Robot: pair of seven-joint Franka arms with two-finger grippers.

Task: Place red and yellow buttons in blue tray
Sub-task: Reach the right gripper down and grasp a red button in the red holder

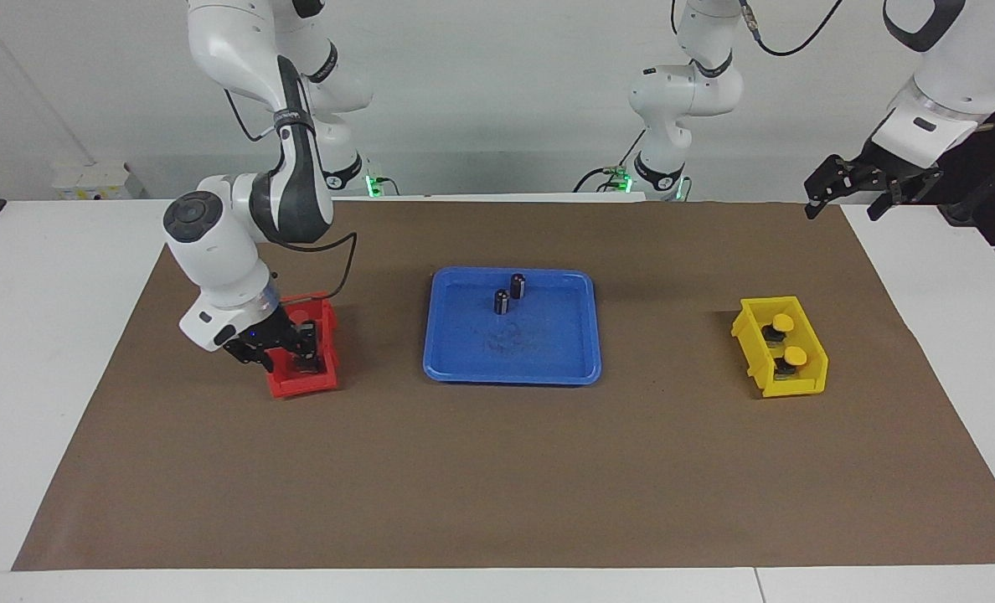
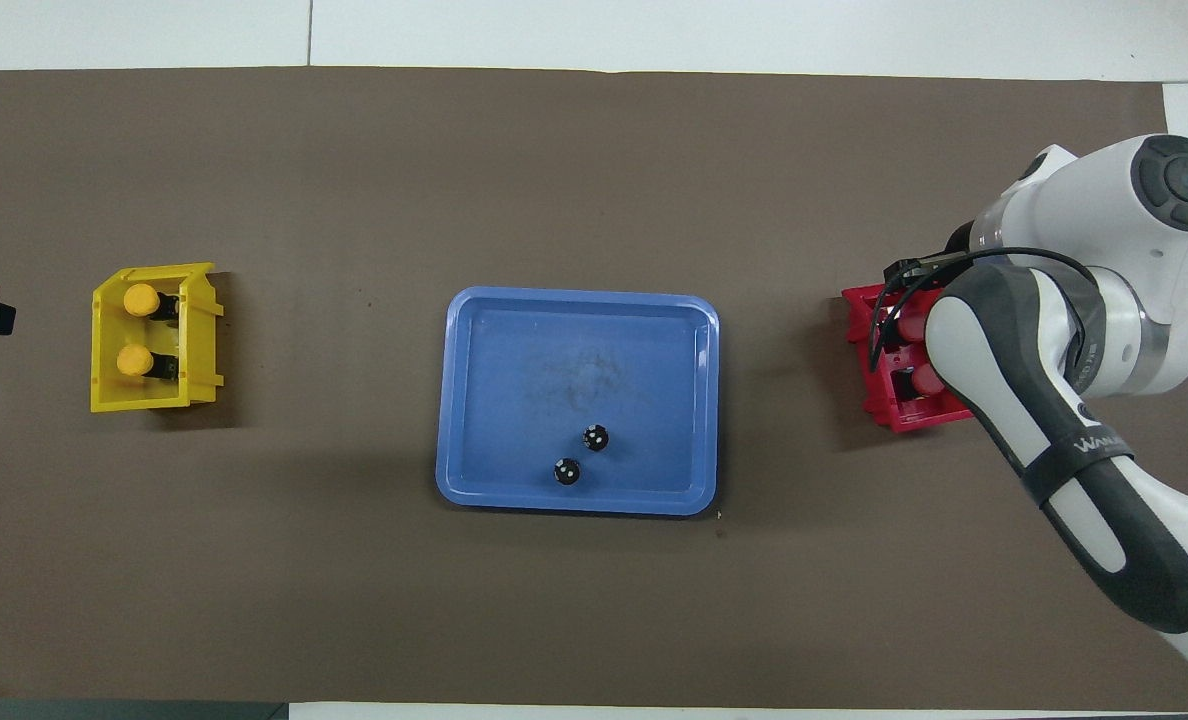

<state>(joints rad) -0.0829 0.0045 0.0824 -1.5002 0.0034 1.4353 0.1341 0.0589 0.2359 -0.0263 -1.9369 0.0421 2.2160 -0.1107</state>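
The blue tray (image 1: 539, 356) (image 2: 514, 380) lies mid-table and holds none of the buttons. Two yellow buttons (image 1: 783, 322) (image 1: 792, 357) (image 2: 140, 299) (image 2: 134, 360) sit in a yellow bin (image 1: 791, 387) (image 2: 199, 345) toward the left arm's end. Two red buttons (image 2: 909, 326) (image 2: 926, 379) sit in a red bin (image 1: 296, 387) (image 2: 859, 320) toward the right arm's end. My right gripper (image 1: 303, 350) reaches down into the red bin; its own arm hides it in the overhead view. My left gripper (image 1: 845, 205) waits, open and empty, raised near the mat's corner at its own end.
Two dark capless cylinders (image 1: 502, 301) (image 1: 518, 286) (image 2: 567, 471) (image 2: 595, 437) stand in the tray, on the side nearer the robots. A brown mat (image 1: 497, 469) covers the table.
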